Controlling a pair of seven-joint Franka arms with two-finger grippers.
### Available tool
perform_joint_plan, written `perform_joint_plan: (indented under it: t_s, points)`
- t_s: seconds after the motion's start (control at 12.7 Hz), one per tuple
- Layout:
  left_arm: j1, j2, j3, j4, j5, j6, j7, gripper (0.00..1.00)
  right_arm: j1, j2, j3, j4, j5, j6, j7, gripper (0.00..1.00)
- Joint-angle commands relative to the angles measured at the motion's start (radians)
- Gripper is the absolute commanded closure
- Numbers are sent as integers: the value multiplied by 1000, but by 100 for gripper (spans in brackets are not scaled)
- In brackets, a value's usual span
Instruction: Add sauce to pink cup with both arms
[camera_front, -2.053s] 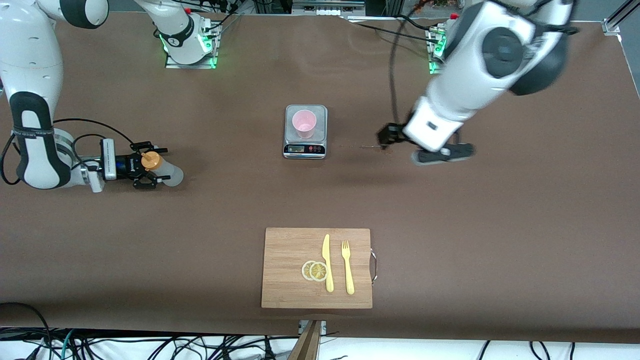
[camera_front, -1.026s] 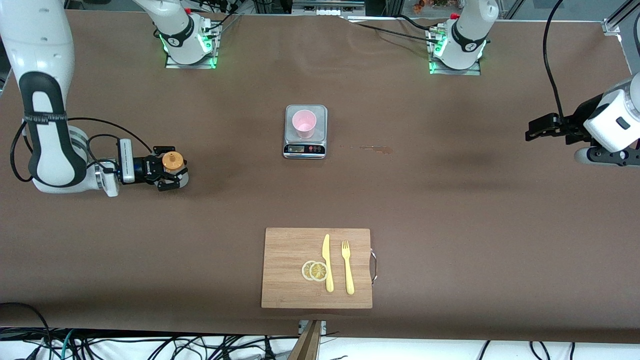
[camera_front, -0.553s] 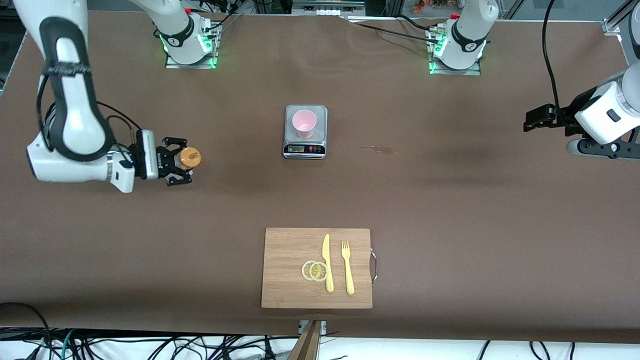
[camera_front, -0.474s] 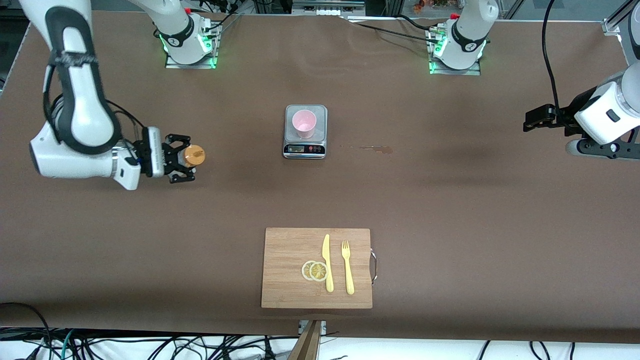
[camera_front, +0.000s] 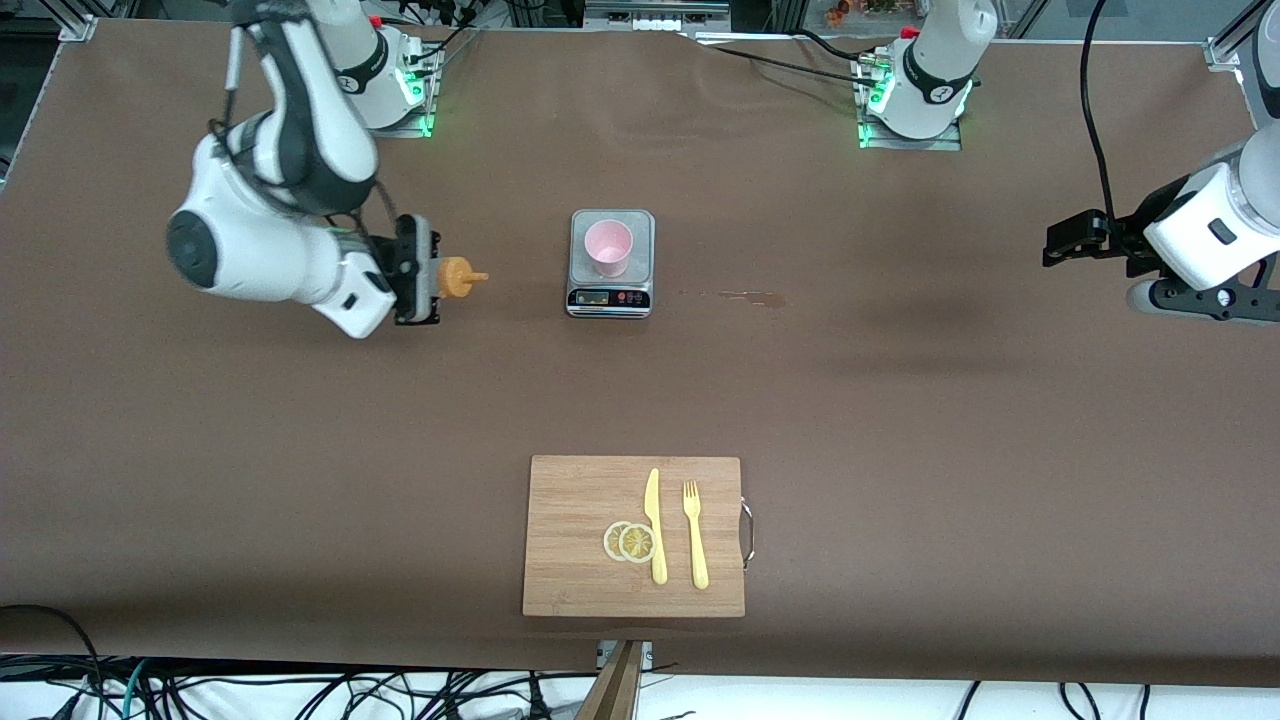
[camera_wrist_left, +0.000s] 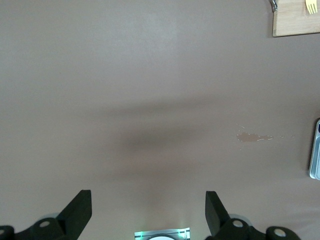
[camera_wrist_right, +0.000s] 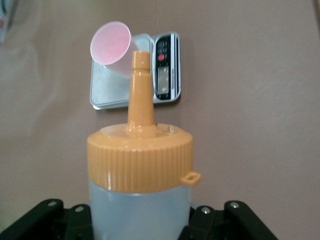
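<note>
The pink cup (camera_front: 608, 247) stands upright on a small silver scale (camera_front: 610, 290) in the middle of the table. My right gripper (camera_front: 435, 284) is shut on the sauce bottle (camera_front: 455, 278) and holds it in the air over bare table, toward the right arm's end from the scale. The bottle is tipped sideways, its orange nozzle pointing at the cup. In the right wrist view the frosted bottle (camera_wrist_right: 140, 205) fills my right gripper (camera_wrist_right: 140, 227), with the cup (camera_wrist_right: 111, 45) past the nozzle tip. My left gripper (camera_front: 1200, 302) is open and empty, waiting over the left arm's end; it also shows in the left wrist view (camera_wrist_left: 147, 200).
A wooden cutting board (camera_front: 580, 500) with a yellow knife (camera_front: 655, 525), a yellow fork (camera_front: 695, 535) and lemon slices (camera_front: 629, 541) lies nearer to the front camera than the scale. A small sauce stain (camera_front: 755, 296) marks the cloth beside the scale, toward the left arm's end.
My right arm has lifted the bottle off the table, carried it toward the scale and tipped its nozzle toward the cup. My left arm pulled back to its end, then stayed still.
</note>
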Motion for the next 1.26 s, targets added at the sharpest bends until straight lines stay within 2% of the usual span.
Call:
perform_joint_plan:
  t_s: [0.0, 0.24, 0.63, 1.18]
  points:
    - [-2, 29, 0, 54, 22, -31, 23, 0, 124, -38, -16, -32, -125, 37, 201, 100]
    - [-2, 29, -1, 53, 16, -31, 22, 0, 202, -38, 13, -37, -227, 35, 379, 100]
    - [-6, 29, -1, 53, 13, -31, 22, 0, 208, -34, 181, -37, -404, 34, 697, 100]
    - [-6, 29, -3, 53, 11, -33, 23, 0, 227, 12, 283, -32, -537, 6, 915, 100]
